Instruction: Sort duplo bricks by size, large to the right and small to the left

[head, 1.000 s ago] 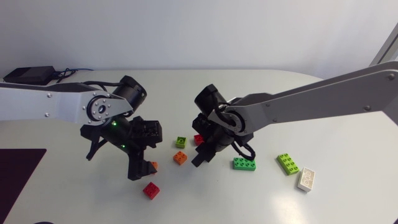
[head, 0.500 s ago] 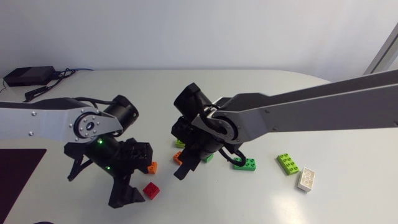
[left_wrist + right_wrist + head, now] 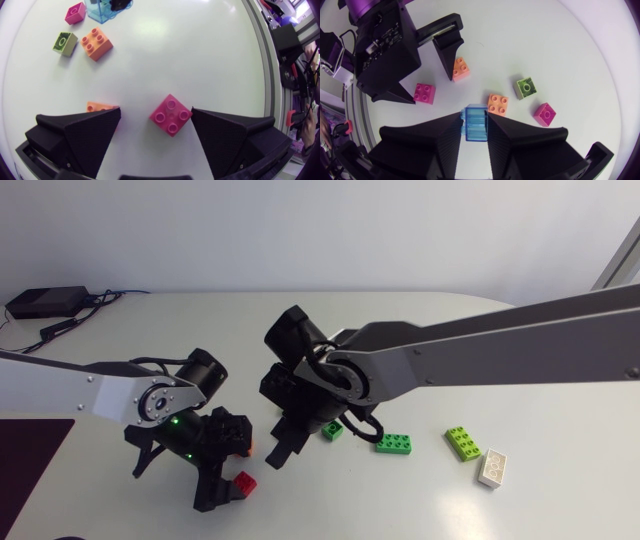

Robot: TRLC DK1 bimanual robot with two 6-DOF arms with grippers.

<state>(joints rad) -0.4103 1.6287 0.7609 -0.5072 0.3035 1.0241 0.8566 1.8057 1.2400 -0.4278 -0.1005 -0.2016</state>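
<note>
A translucent blue brick [image 3: 476,127] is clamped between the two fingers of the right gripper [image 3: 475,117], which press it from both sides. Only the two wrist views show it, because from above the right arm covers it. Just ahead of that gripper lie a small orange brick [image 3: 497,104], a yellow-green brick [image 3: 525,86] and a pink-red brick [image 3: 544,114], all hidden under the arm in the head view. The left gripper [image 3: 156,112] stands wide, low over the table [image 3: 520,350]. A small red brick [image 3: 171,115] lies between its fingers, just beside one and apart from the other, and a second orange brick [image 3: 100,106] peeks out from behind that other finger. The head view alone shows the group to the right: a small green brick [image 3: 332,430] near the right gripper, then a long green brick [image 3: 393,443], a lime brick [image 3: 462,442] and a white brick [image 3: 493,467], the white one nearest the table's right edge. Bare tabletop lies behind both arms and past the white brick. A black box [image 3: 45,302] sits at the far left edge and a dark panel [image 3: 30,455] at the near left.
</note>
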